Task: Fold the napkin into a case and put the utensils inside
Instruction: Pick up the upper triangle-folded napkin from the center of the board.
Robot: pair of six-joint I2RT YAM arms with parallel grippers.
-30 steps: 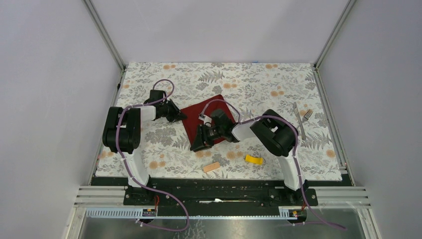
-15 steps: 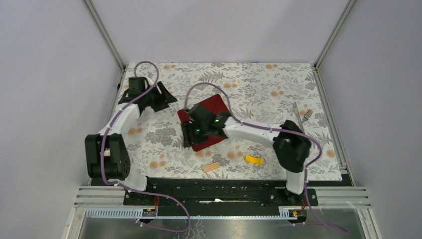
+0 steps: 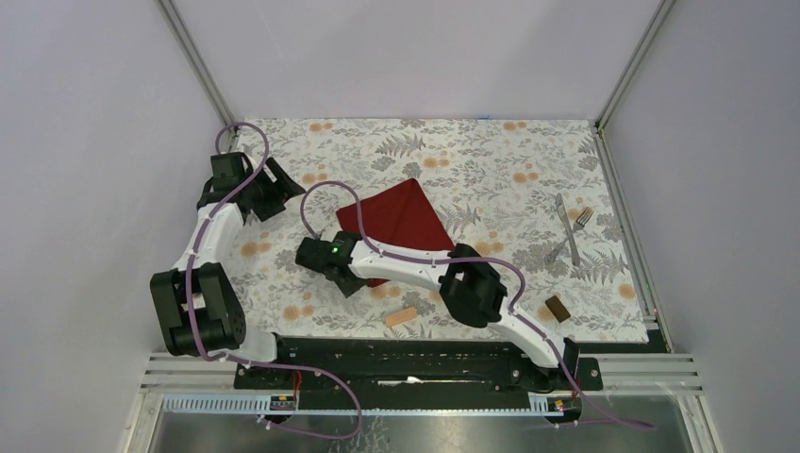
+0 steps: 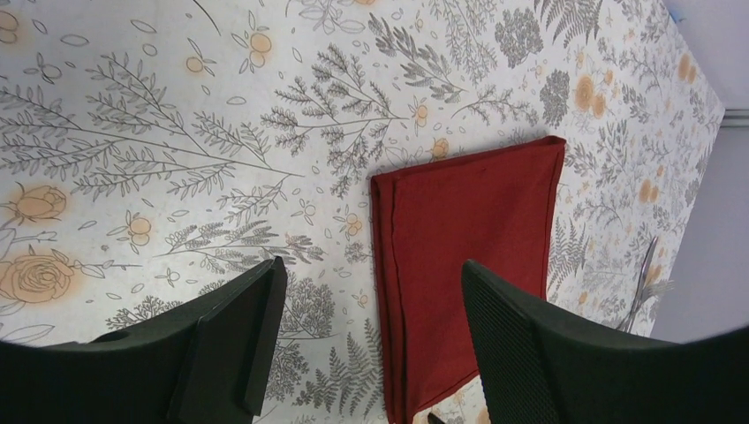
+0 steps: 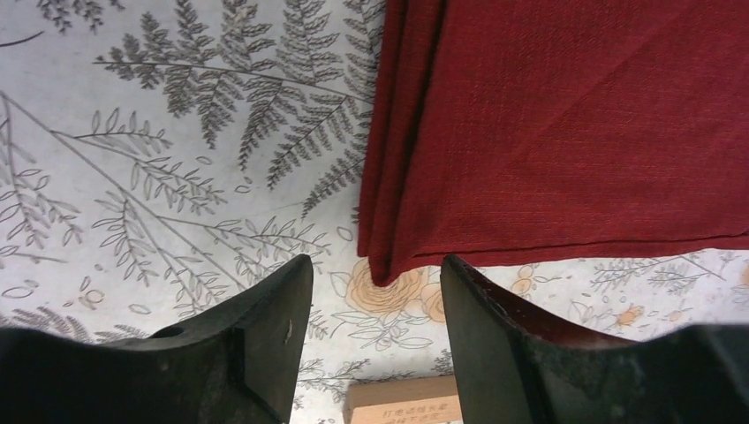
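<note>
The dark red napkin lies folded flat as an oblong on the flowered cloth; it also shows in the left wrist view and the right wrist view. My right gripper hovers open at the napkin's near left corner, which sits just ahead of the fingers, untouched. My left gripper is open and empty, well to the left of the napkin. The knife and fork lie crossed at the far right, apart from both grippers.
A tan block lies near the front edge, just below my right gripper. A brown block sits at the front right. My right arm stretches across the front of the table. Metal frame posts edge the table.
My left gripper opened and drew back to the far left. The right gripper turned in place at the napkin's near corner, leaving the folded napkin uncovered.
</note>
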